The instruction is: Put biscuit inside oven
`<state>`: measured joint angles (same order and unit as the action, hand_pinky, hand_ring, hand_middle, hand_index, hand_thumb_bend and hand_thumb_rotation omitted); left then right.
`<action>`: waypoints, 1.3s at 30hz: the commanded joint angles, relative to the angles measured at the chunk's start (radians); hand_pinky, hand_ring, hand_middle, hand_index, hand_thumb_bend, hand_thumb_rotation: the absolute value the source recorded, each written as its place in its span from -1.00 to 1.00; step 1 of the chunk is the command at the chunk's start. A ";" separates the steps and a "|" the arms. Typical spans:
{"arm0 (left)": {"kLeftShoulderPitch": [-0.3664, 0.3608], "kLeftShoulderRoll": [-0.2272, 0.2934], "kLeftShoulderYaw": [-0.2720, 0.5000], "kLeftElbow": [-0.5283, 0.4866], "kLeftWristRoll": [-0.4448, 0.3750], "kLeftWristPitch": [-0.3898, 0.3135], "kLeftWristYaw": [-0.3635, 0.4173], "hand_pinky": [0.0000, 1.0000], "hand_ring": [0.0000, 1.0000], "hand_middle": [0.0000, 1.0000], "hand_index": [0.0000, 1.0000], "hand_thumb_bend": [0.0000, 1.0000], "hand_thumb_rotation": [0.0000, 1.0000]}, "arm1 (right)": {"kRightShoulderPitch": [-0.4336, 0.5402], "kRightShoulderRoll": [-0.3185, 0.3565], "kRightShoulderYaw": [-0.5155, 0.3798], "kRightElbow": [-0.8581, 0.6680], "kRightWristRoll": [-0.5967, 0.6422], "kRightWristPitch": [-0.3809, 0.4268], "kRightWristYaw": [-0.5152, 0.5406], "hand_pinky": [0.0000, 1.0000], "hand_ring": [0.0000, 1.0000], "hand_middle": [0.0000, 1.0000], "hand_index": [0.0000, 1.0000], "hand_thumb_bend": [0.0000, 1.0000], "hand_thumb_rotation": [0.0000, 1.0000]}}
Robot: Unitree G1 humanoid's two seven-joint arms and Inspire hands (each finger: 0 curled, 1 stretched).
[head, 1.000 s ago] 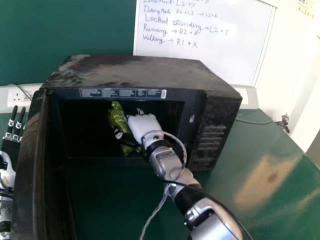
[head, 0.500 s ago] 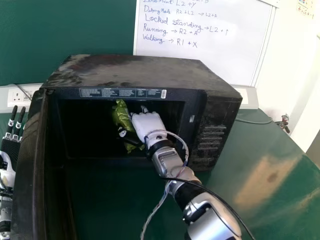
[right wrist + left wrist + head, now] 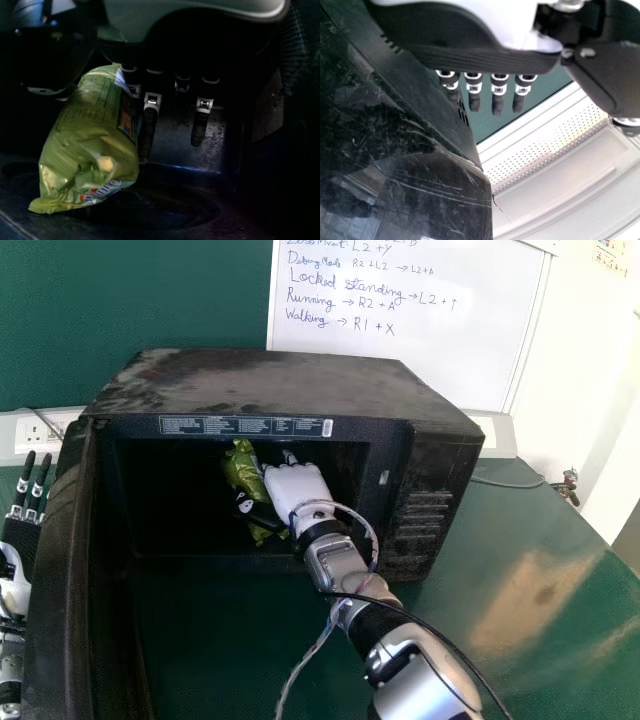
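My right hand (image 3: 296, 485) is inside the black oven (image 3: 260, 385), back of the hand up, beside a green biscuit pack (image 3: 241, 468). The dark thumb lies across the pack's near part. In the right wrist view, the crinkled biscuit pack (image 3: 90, 135) is pinched between the thumb and fingers of my right hand (image 3: 149, 127), its lower end over the dark oven floor. Some fingers there look fairly straight. My left hand (image 3: 22, 530) stands outside at the far left, fingers straight; the left wrist view shows the left hand (image 3: 497, 102) with fingers extended.
The oven door (image 3: 58, 580) stands open on the left, between my left hand and the oven's opening. The green table (image 3: 520, 590) extends to the right. A whiteboard (image 3: 400, 330) and a wall socket (image 3: 35, 430) are behind.
Over the last second my right hand has shifted slightly right, and the pack has shifted right with it. Between the last two frames both hardly move. The left hand stays still.
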<state>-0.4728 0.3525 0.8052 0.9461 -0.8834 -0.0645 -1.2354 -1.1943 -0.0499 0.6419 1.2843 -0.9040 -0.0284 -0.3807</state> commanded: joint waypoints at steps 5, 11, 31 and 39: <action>0.068 -0.054 -0.002 0.054 -0.001 0.038 -0.006 -1.00 -0.71 -0.17 0.61 -0.39 0.05 | -0.038 0.014 0.017 -0.006 0.006 0.041 0.065 0.31 0.20 0.12 0.31 0.53 -0.59; 0.069 -0.056 -0.001 0.046 0.004 0.025 0.017 -1.00 -0.70 -0.19 0.59 -0.32 0.02 | -0.035 0.024 0.018 -0.018 0.013 0.084 0.120 0.33 0.33 0.34 0.51 0.92 -0.07; 0.064 -0.055 -0.004 0.058 0.009 -0.010 0.001 -1.00 -0.79 -0.23 0.61 -0.34 0.15 | 0.037 -0.029 0.024 -0.194 0.051 0.136 0.302 0.82 0.82 0.88 0.95 1.00 0.50; 0.062 -0.055 -0.004 0.060 0.011 -0.008 0.014 -1.00 -0.77 -0.23 0.58 -0.32 0.09 | 0.146 -0.102 0.003 -0.397 0.056 0.146 0.315 0.77 0.84 0.90 0.97 1.00 0.54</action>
<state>-0.4768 0.3540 0.8046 0.9550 -0.8771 -0.0831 -1.2290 -1.0768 -0.1353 0.6552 0.9249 -0.8507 0.1133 -0.0653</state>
